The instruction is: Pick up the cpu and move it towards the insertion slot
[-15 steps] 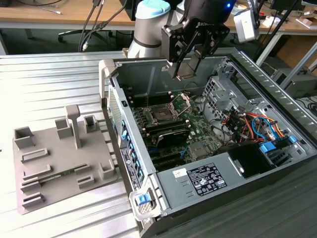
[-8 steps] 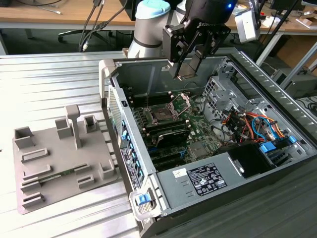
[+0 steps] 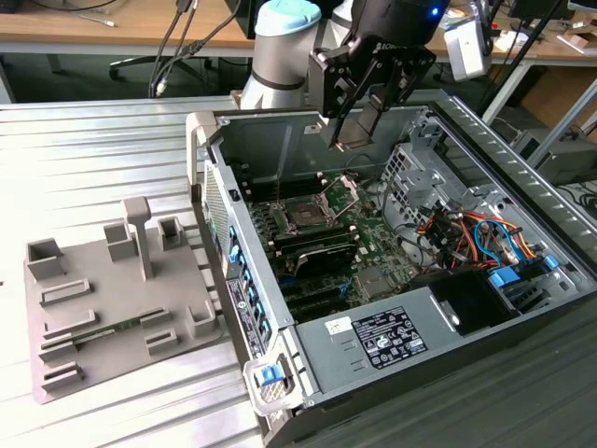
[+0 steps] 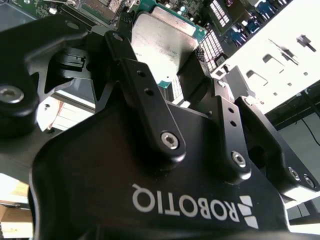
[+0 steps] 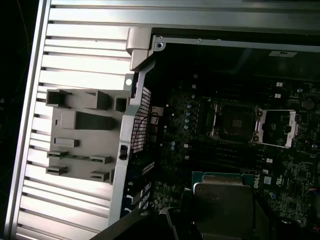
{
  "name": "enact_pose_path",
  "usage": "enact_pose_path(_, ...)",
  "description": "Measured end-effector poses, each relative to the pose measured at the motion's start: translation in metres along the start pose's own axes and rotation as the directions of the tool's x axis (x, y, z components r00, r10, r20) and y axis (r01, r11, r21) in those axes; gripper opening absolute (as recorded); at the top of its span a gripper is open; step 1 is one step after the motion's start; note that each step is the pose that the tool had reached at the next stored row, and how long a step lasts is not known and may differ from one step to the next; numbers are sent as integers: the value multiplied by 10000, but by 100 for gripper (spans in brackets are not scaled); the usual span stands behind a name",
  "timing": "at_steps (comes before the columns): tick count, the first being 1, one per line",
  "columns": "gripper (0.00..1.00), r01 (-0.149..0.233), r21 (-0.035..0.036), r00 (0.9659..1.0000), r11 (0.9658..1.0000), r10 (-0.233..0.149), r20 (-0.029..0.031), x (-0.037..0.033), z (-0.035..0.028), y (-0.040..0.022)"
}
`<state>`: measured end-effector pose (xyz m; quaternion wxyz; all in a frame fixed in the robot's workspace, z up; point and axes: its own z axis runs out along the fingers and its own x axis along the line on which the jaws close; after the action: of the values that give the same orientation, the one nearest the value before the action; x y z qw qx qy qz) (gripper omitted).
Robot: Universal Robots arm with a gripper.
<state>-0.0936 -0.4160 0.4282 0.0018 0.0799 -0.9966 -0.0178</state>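
Ribbed metal tabletop [image 3: 93, 140], wooden desk [image 3: 84, 23] behind, dangling cables [image 3: 169, 47].

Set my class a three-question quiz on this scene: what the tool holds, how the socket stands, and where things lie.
1. True or false: the tool is shut on the cpu.
2. The retaining bracket of the insertion slot is: A) swung open; B) closed over the socket; C) lying on the table.
3. Fill the gap: the grey fixture plate lies to the exterior view's ___ of the computer case.
Key: 1 true; 2 A; 3 left.
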Motion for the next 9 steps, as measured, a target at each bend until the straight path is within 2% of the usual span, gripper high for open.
enact_pose_path(9, 55, 0, 0, 10000, 10000, 0, -1, -23, 4, -4)
